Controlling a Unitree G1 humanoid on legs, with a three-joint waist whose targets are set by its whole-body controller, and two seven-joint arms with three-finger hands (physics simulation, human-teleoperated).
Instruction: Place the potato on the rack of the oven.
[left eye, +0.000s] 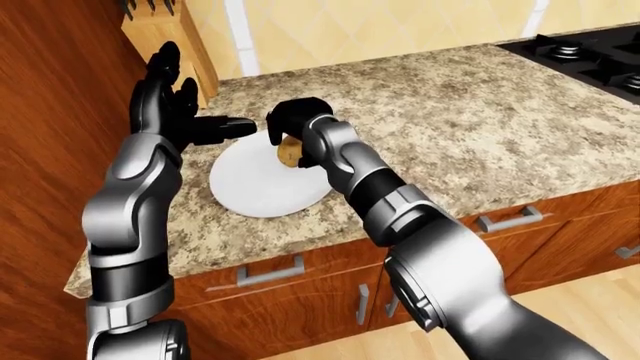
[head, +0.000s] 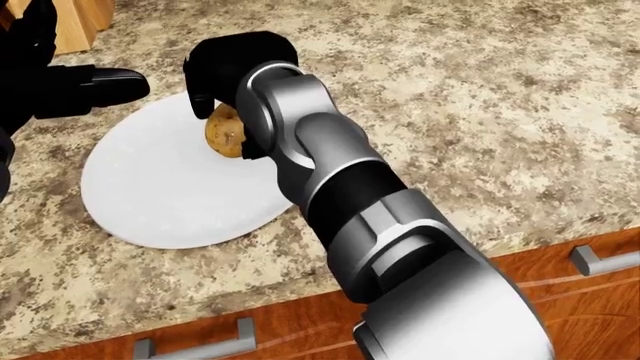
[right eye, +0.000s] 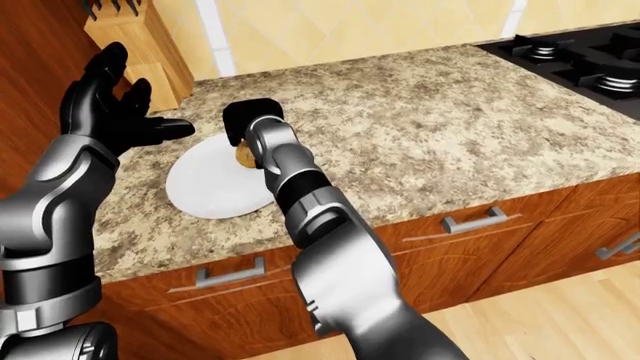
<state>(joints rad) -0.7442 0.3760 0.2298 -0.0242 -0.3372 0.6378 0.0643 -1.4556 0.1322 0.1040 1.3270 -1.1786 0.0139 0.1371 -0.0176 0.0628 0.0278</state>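
A brown potato (head: 225, 133) is held in my right hand (head: 228, 112), whose black fingers are shut round it from above and from the right. It hangs over the upper right part of a white plate (head: 170, 202) on the speckled stone counter (head: 480, 112); I cannot tell whether it touches the plate. My left hand (right eye: 112, 105) is open with fingers spread, raised above the counter to the left of the plate, holding nothing. No oven or rack is in view.
A wooden knife block (right eye: 140, 37) stands at the counter's top left, beside a tall wooden cabinet side (left eye: 50, 112). A black stove (right eye: 580, 52) lies at the top right. Drawers with metal handles (right eye: 470, 220) run below the counter edge.
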